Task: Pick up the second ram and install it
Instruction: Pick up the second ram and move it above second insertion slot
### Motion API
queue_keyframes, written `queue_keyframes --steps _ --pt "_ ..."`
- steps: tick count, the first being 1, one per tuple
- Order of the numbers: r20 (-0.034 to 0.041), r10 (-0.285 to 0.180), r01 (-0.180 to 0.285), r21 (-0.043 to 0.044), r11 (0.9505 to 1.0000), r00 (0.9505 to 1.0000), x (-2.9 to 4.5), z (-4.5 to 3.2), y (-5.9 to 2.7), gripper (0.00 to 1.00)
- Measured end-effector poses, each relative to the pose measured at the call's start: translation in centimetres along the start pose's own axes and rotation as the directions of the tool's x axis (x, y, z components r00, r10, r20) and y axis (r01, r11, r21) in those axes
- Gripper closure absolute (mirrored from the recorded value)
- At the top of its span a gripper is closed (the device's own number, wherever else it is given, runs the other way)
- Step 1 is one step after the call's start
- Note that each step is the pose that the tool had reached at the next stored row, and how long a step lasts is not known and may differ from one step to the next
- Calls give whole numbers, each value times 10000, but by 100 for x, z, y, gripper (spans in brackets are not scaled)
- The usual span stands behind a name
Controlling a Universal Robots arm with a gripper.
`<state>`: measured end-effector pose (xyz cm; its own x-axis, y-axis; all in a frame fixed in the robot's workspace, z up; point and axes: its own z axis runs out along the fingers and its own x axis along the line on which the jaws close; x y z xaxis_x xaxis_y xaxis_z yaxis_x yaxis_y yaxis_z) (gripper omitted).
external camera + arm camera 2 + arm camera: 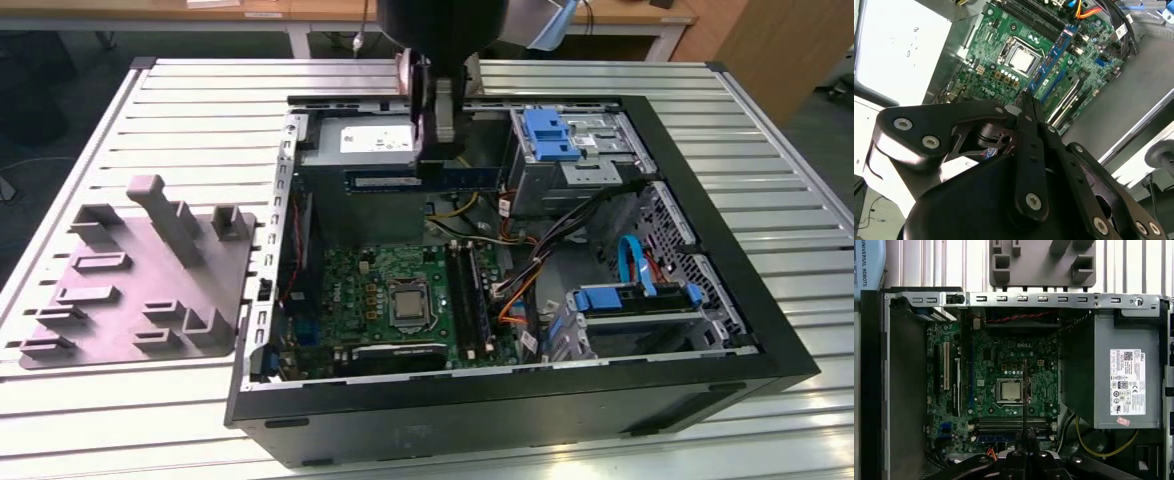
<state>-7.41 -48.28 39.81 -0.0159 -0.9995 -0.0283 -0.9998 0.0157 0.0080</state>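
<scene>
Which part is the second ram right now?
Find the open computer case on the slatted table. Over it, the gripper clamps the second ram. It is a slim dark blue stick held level above the green motherboard, unlike the black slots seated there.

We're in a robotics lab or workshop here: a slatted metal bench [174, 110] carries an open computer case [467, 420], its motherboard [367, 275] bare, and a grey fixture plate [134, 290], a robot arm [441, 30] above, wooden desks [320, 12] behind.
</scene>
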Motion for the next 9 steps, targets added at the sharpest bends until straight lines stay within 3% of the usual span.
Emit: queue_keyframes --steps 9 --pt "-1 1 -1 0 10000 10000 10 134 -22 89"
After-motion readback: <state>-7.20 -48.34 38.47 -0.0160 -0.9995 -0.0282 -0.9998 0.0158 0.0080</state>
